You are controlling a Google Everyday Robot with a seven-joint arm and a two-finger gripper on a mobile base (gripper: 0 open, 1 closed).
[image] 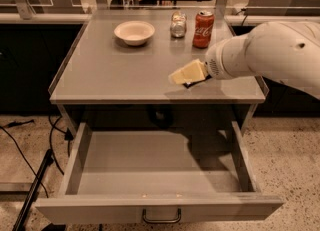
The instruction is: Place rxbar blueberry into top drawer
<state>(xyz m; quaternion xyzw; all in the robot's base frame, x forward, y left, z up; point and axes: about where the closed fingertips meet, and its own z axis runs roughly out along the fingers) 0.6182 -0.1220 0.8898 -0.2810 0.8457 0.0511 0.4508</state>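
My gripper [184,75] hangs just above the grey counter's front right part, its pale fingers open and pointing left. A dark sliver of the rxbar blueberry [188,84] shows under the fingers; the rest of the bar is hidden by them. The white arm [270,52] reaches in from the right. The top drawer [150,182] is pulled fully open below the counter. Its grey inside holds nothing, and a dark handle [161,218] sits on its front panel. The gripper is above and behind the drawer's right half.
A white bowl [134,31], a small silver can [177,25] and a red soda can [203,29] stand at the back of the counter [110,75]. Black cables [35,175] lie on the floor at the left. More counters run behind.
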